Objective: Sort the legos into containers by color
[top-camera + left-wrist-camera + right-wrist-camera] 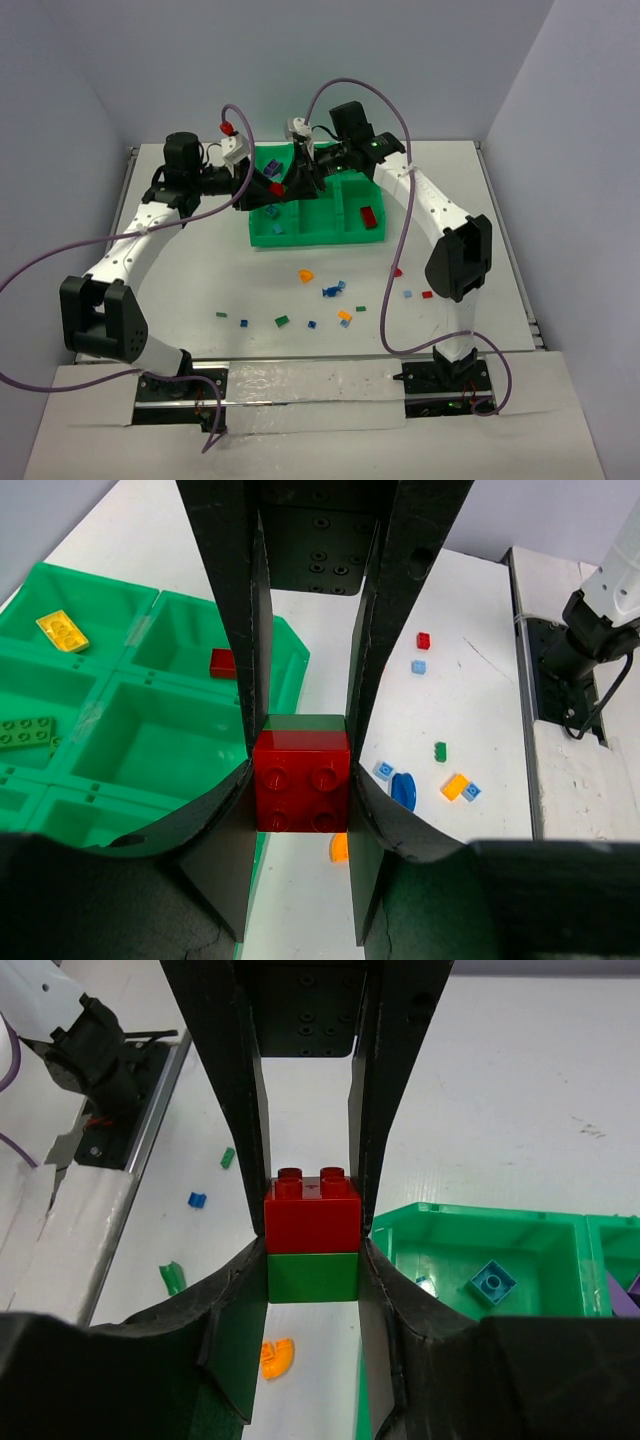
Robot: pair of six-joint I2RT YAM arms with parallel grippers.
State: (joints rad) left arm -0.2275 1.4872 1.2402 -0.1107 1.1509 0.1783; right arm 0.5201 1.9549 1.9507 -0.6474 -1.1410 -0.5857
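Left gripper (300, 780) pinches the red brick (301, 781) in narrow jaws; right gripper (312, 1260) pinches the green brick (313, 1276) stuck to it; the stack's long axis runs from one pair of jaws to the other, above the tray (300, 239); two bricks, both arms equally near, six compartments (150, 748).

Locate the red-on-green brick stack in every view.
Top external: stack upper centre, overlapping green tray's left half.
Left wrist: stack centre, studs toward camera, in left claw.
Right wrist: stack centre, red over green, in right claw.
Shared landmark: green tray.
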